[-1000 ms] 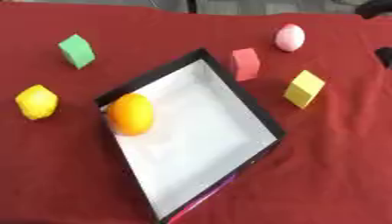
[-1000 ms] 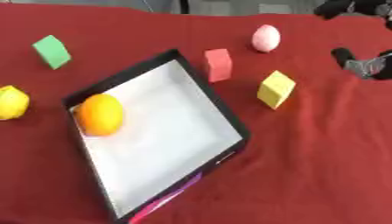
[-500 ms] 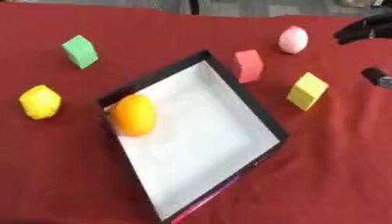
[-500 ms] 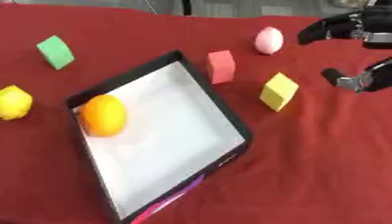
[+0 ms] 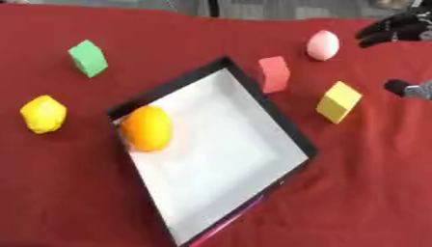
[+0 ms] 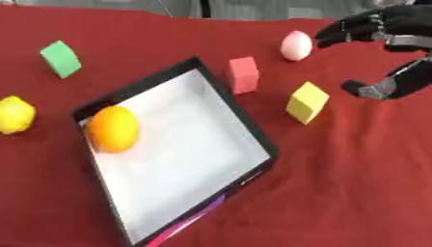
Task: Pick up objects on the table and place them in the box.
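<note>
The box [image 6: 253, 126], orange [image 6: 113, 129] inside, lies mid-table while the right hand [image 6: 390, 36], fingers spread and holding nothing, has come in farther near the pink egg [image 6: 295, 46], its wrist cut off by the edge.

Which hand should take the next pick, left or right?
Right, probably. The right hand is open at the table's upper right, next to the pink egg and yellow block. The left hand shows in neither view. Only the orange is in the box.
</note>
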Controlling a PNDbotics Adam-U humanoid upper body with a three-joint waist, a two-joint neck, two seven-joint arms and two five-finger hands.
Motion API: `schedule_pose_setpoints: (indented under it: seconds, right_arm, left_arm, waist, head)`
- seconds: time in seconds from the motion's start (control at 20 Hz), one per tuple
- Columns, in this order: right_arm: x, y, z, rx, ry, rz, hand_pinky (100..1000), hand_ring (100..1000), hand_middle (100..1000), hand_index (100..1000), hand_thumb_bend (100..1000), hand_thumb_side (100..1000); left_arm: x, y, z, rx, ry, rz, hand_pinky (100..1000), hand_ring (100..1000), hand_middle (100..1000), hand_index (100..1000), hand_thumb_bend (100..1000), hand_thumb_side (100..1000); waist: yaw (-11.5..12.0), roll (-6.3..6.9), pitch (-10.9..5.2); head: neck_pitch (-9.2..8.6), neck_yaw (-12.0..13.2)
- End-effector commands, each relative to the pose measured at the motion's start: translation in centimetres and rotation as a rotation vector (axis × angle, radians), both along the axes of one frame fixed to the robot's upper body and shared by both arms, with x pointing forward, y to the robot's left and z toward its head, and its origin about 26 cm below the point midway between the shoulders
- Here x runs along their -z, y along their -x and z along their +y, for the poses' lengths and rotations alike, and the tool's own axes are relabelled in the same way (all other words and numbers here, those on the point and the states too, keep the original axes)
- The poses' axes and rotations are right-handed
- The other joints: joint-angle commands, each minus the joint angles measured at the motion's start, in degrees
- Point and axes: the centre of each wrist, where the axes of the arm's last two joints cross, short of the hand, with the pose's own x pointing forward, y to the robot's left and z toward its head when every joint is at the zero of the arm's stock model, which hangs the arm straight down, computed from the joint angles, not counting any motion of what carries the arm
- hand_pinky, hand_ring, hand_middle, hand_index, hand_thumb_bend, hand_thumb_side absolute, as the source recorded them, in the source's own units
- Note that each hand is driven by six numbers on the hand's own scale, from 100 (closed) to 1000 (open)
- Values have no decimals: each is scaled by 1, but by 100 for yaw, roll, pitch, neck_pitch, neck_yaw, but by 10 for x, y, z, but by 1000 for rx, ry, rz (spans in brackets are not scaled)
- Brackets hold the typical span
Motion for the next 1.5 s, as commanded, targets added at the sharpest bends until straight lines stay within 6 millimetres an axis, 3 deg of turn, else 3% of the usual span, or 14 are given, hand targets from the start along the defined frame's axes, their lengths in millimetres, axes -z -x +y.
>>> schedule_pose_setpoints:
  seconds: [0.05, 0.6, 1.5]
  right_arm:
    - [-12, 1, 1, -96, 245, 16, 962, 961, 929, 952, 455, 573]
    - [-3, -1, 6, -97, 367, 22, 988, 973, 925, 957, 449, 538]
    - [16, -7, 1, -49, 423, 92, 974, 967, 903, 923, 453, 504]
  left_arm:
    - [-12, 1, 4, -4, -26, -31, 647, 833, 733, 785, 296, 680]
    - [-17, 1, 3, 4, -32, -45, 647, 834, 732, 785, 295, 681]
    - [-23, -1, -1, 23, -36, -59, 647, 835, 731, 785, 291, 684]
  waist:
    - [22, -9, -79]
    - [96, -75, 0]
    - [217, -135, 122]
  head:
    - [-79, -29]
    - [5, -90]
    - [-14, -167]
